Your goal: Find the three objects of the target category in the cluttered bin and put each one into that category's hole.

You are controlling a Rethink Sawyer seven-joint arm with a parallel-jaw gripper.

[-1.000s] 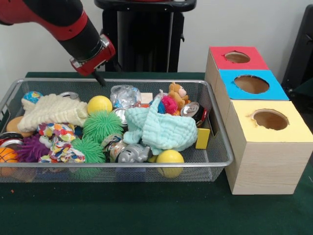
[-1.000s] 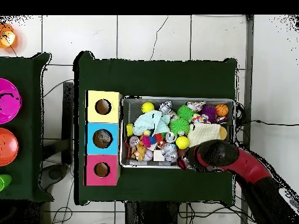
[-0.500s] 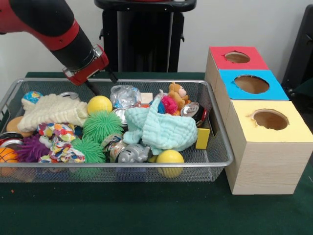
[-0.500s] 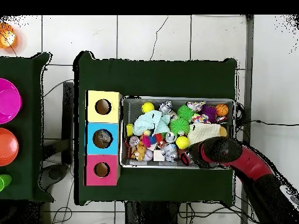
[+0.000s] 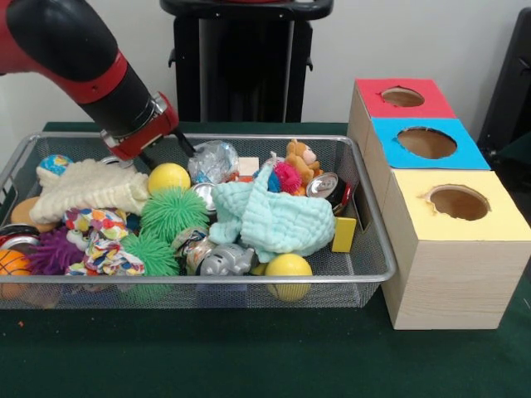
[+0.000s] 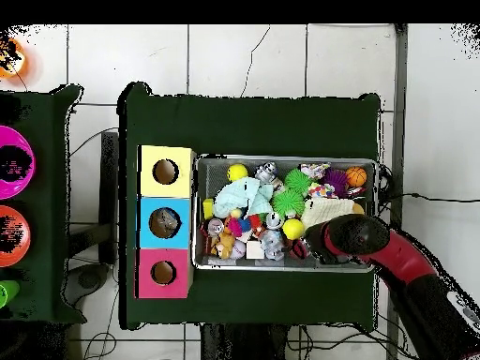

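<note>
A wire basket (image 5: 365, 249) holds mixed clutter: two yellow balls (image 5: 168, 176) (image 5: 288, 267), crushed cans (image 5: 211, 161), green spiky balls (image 5: 172, 212), a cream cloth (image 5: 87, 188), a mint cloth (image 5: 278, 217) and a small teddy (image 5: 302, 161). Three boxes stand beside it, each with a top hole: red (image 5: 402, 97), blue (image 5: 426, 143), yellow (image 5: 458, 202). My gripper (image 5: 166, 153) hangs low over the basket's back left part, just above the yellow ball and beside the crumpled plastic bottle. It is open and holds nothing. From overhead the gripper (image 6: 302, 247) sits near the basket's back edge.
A purple spiky ball (image 5: 50, 251), a rope toy (image 5: 99, 240), an orange ball (image 5: 12, 264) and a globe ball (image 5: 55, 163) crowd the basket's left end. A grey toy (image 5: 226, 261) and a yellow block (image 5: 343, 234) lie near the front. Coloured bowls (image 6: 13, 169) stand on a side table.
The arm has swung down and further into the basket, bringing the gripper from the back rim to just above the yellow ball and the crumpled plastic bottle. Nothing in the basket has moved.
</note>
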